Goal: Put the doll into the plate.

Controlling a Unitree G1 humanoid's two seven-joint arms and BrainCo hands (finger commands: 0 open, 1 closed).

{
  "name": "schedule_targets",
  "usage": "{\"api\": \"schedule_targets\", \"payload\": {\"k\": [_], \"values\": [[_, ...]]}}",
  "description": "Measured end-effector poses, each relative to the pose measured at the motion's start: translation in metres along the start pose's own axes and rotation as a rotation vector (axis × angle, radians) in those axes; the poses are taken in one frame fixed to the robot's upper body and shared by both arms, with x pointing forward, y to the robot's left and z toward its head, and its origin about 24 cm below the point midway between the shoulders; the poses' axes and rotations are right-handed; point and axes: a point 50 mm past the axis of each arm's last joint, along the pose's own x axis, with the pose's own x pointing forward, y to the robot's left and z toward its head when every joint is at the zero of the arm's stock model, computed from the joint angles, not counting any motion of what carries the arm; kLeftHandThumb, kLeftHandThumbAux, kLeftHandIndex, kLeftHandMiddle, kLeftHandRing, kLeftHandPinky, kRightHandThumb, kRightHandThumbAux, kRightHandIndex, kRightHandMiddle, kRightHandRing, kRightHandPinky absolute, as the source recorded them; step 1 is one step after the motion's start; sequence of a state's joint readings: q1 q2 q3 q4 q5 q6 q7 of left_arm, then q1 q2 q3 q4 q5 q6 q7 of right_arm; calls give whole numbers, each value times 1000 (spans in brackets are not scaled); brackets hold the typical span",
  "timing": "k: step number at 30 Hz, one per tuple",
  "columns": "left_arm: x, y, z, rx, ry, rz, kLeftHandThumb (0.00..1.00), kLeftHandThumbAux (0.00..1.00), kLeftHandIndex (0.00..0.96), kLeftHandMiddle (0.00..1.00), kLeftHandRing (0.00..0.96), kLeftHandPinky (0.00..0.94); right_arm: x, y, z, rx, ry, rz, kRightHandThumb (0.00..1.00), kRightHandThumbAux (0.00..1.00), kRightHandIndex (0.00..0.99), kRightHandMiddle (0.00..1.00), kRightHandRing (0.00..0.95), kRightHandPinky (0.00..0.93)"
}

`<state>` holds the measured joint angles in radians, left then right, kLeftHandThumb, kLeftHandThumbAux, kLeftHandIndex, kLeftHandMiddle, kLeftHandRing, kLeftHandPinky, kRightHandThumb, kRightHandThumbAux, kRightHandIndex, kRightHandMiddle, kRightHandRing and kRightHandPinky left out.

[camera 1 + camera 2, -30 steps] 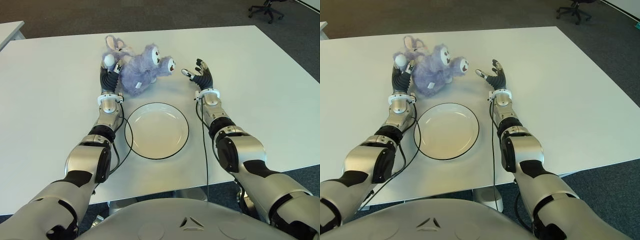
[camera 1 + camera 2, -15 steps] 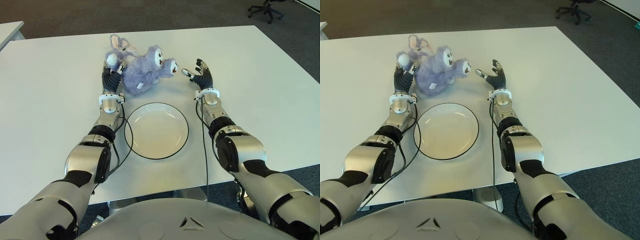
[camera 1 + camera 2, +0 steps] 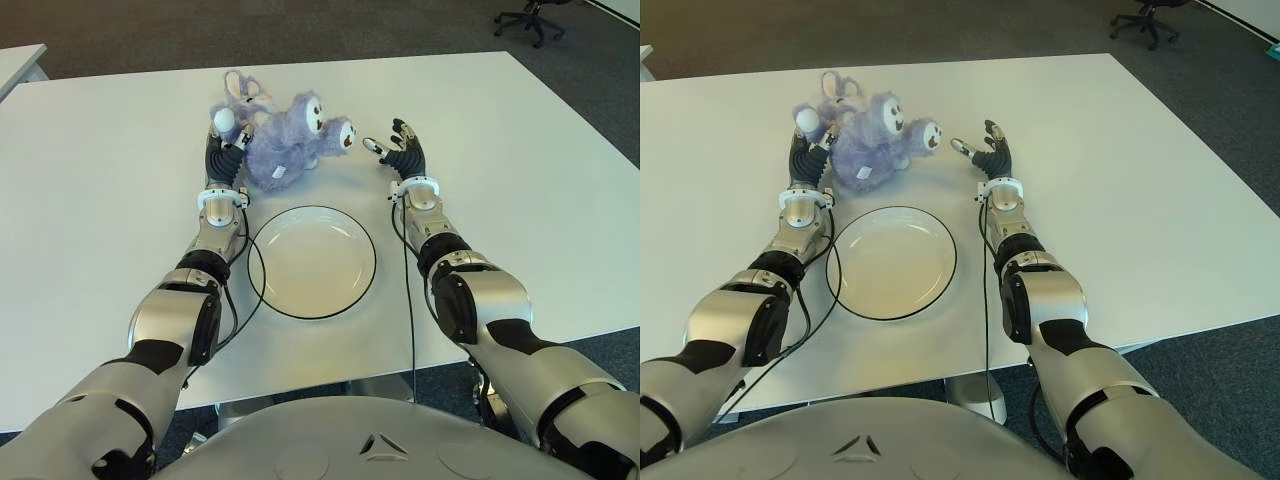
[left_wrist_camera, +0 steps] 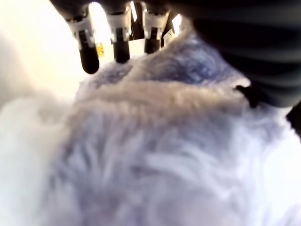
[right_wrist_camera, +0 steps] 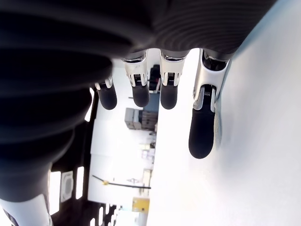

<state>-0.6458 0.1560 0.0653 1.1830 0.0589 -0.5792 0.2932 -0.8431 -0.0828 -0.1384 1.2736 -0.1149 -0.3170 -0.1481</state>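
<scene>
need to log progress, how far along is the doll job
Early. Nothing is placed: the plate holds nothing. In hand: the left robot hand is against the doll on the table beyond the plate. The right robot hand is open beside it. Left: lift and set down.

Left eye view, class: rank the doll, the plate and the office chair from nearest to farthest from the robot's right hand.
1. Doll: just to the left of the right hand, on the table.
2. Plate: closer to the robot, between the forearms.
3. Office chair: on the floor beyond the table, far right.
</scene>
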Motion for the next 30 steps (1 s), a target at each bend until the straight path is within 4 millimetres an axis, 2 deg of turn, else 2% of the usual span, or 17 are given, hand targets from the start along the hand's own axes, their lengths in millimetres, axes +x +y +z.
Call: {"api": "schedule_targets", "payload": {"k": [3,11,18,22,23,30], "values": [[0,0,0,-1,5,2,408,398,0,72,117,205,0,0,0,0,0,0,54,718,83,79,70,78],[1,1,-2,-5,25,11,444,393,0,77,125,201,0,0,0,-1,-1,-1,54,720,83,76,67,74],[2,1,-3,-14,42,22,508,408,17,122,161,234,0,-1,0,-1,-1,-3,52,722,80,68,57,66],[2,0,-3,-16,53,36,545,430,77,164,189,255,0,-1,0,-1,-1,-4,52,725,80,71,60,75],[2,0,-3,-16,55,40,572,448,129,190,213,285,0,-1,0,-1,-1,-4,53,726,80,73,63,77],[4,1,-2,-13,65,80,631,484,211,260,279,327,0,-2,0,-2,-1,-8,51,723,81,79,71,84]]}}
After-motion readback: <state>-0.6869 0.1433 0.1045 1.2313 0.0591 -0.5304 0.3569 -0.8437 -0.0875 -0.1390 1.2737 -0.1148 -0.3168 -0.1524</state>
